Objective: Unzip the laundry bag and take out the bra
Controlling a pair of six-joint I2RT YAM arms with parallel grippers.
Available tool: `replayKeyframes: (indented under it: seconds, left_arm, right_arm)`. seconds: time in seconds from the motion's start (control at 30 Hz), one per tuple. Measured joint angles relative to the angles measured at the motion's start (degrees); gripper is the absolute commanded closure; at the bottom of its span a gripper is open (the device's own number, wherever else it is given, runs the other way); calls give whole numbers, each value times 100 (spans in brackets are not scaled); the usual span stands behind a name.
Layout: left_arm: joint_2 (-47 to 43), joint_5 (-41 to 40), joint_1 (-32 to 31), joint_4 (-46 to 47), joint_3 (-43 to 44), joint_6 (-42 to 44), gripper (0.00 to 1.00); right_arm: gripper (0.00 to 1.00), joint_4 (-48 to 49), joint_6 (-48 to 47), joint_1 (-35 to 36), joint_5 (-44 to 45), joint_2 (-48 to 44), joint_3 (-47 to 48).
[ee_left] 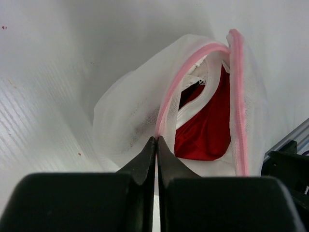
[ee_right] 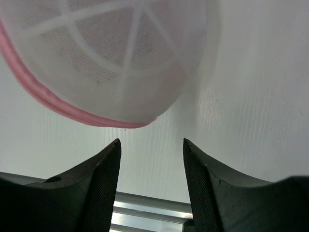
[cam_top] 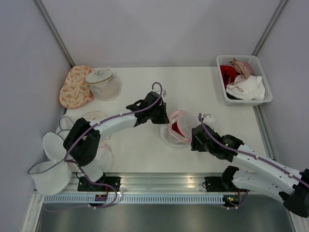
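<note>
Closed black fingers of the left gripper (ee_left: 157,141) pinch the pink rim of the laundry bag (ee_left: 123,121) at their tips, where the parted zipper seam ends. Beyond the tips the bag gapes, and the red bra (ee_left: 207,125) shows inside. On the other arm, the right gripper (ee_right: 150,145) stands wide open, with the bag's dome just ahead of it and apart from it. Expect light, limp mesh that collapses and slides. Take the bra by its exposed red fabric, through the opening.
</note>
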Motion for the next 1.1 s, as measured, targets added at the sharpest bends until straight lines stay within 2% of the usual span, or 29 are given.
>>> replayKeyframes:
  seconds: [0.07, 0.17, 0.2, 0.27, 0.3, 0.57, 0.8, 0.9, 1.1]
  left_arm:
    - [-133, 9, -9, 2, -111, -2, 98]
    - [-435, 11, -7, 26, -376, -7, 98]
    - [-546, 13, -7, 59, -466, -11, 98]
    - [-758, 42, -7, 101, -647, -48, 98]
    - [-859, 66, -7, 155, -741, -74, 98]
    - [-1375, 374, -7, 579, -1366, -446, 98]
    - [-1648, 520, -13, 774, -1648, -680, 98]
    - [-1799, 540, -13, 831, -1714, -734, 98]
    - [-2022, 640, -13, 922, -1858, -837, 98]
  right_arm:
    - [40, 0, -109, 9, -33, -162, 87]
    - [49, 79, -350, 20, -293, -304, 439]
    - [66, 146, -433, 24, -404, -278, 595]
    - [93, 286, -619, 37, -627, -155, 898]
    - [100, 367, -678, 46, -706, -63, 1045]
    - [100, 1027, -887, 63, -1344, 1010, 1790]
    - [100, 1403, -901, 138, -1510, 2151, 2046]
    - [100, 1355, -874, 149, -1303, 2559, 2142]
    - [100, 1209, -769, 85, -254, 3064, 2684]
